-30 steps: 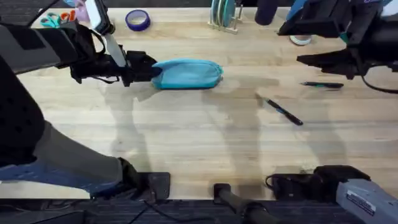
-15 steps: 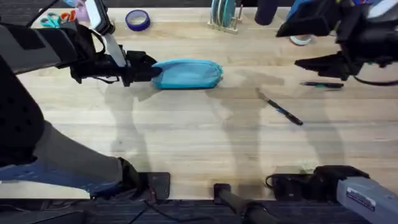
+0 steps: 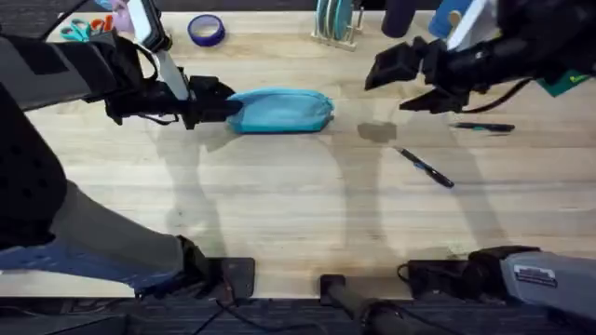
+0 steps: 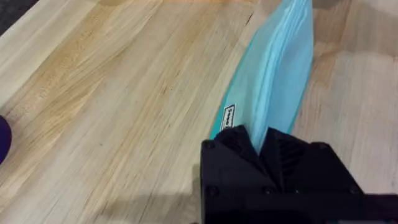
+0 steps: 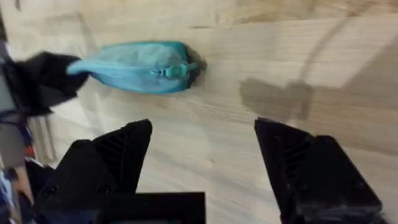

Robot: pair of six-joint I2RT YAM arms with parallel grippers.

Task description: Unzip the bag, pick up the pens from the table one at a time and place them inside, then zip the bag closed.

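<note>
Bag: we see one turquoise-blue fabric pouch [image 3: 281,111], long and soft, lying flat in the upper middle of the overhead frame; its surface is smooth and rounded at the right end.
Bag zipper: in the right wrist view the pouch [image 5: 140,67] shows a zipper line along its length with the pull at the end turned away from the left arm; the zip looks closed.
Bag label: in the left wrist view we find a small white tag on the pouch [image 4: 273,74] near the black fingers.
Pens: we count two on the table [image 3: 279,205]. One dark pen with a blue part [image 3: 426,168] lies slanted right of centre; one dark pen [image 3: 482,127] lies nearly level in the upper right, apart from the first.
Left gripper: we see it [image 3: 223,104] at the pouch's left end, its black fingers [image 4: 233,152] closed on the fabric edge.
Right gripper: we see it [image 3: 396,79] raised above the table in the upper right, between the pouch and the pens, touching neither; its jaws stand wide apart, holding nothing.
Other things, one each: a blue tape roll [image 3: 206,30] at the top left, scissors [image 3: 84,28] in the top left corner.
</note>
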